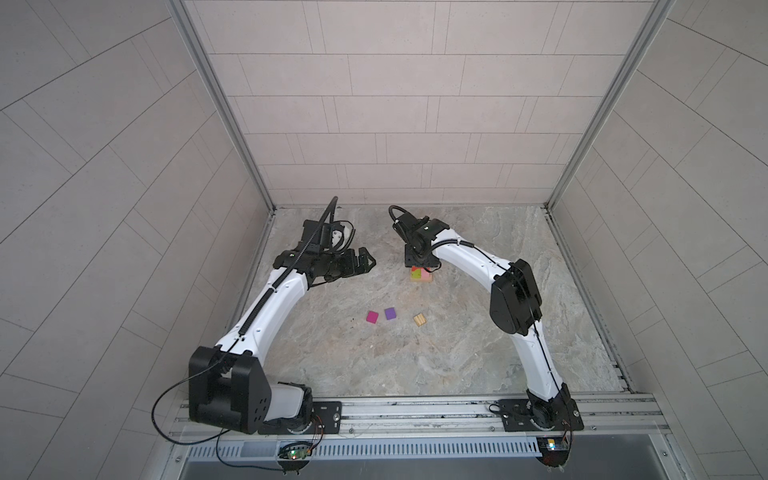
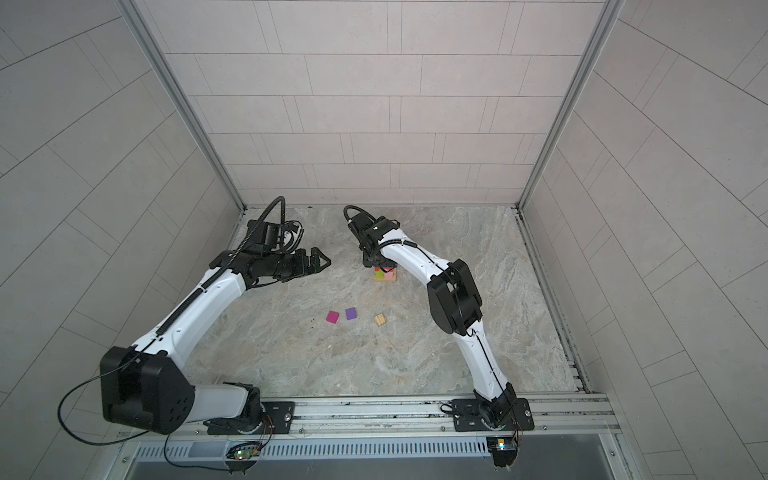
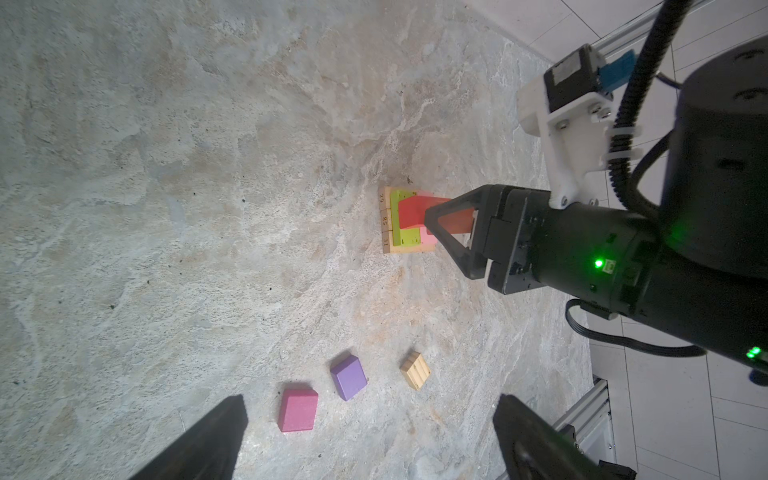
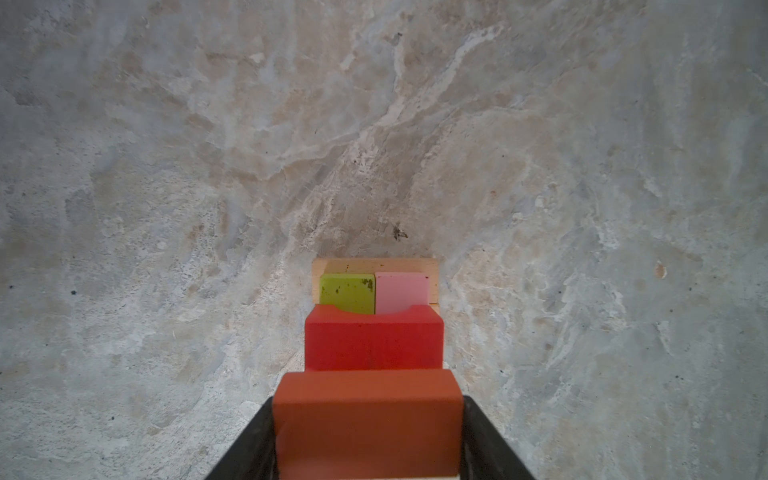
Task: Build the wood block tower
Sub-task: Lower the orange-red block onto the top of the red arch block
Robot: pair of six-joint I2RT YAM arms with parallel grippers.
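The tower stands on the table toward the back, a little right of centre in both top views, directly under the right gripper.

Layers, bottom to top:
- Base: tan bars laid side by side (numbers are printed on their ends).
- Second layer: green block and pink block, touching each other.
- Third layer: red arch, lying across green and pink.

The orange block is just above the arch. The right gripper's fingers are clamped on its two sides. Whether the orange block rests on the layer below cannot be told.

Three blocks lie loose in a row on the table, nearer the robot's bases than the tower and well apart from it: magenta cube, purple cube and ridged piece. Magenta and purple lie near each other without touching; the ridged piece lies farther off, toward the right arm.

The left gripper hangs above the table to the left of the tower — jaws spread wide, nothing between them. Its fingers frame the loose blocks in the left wrist view.
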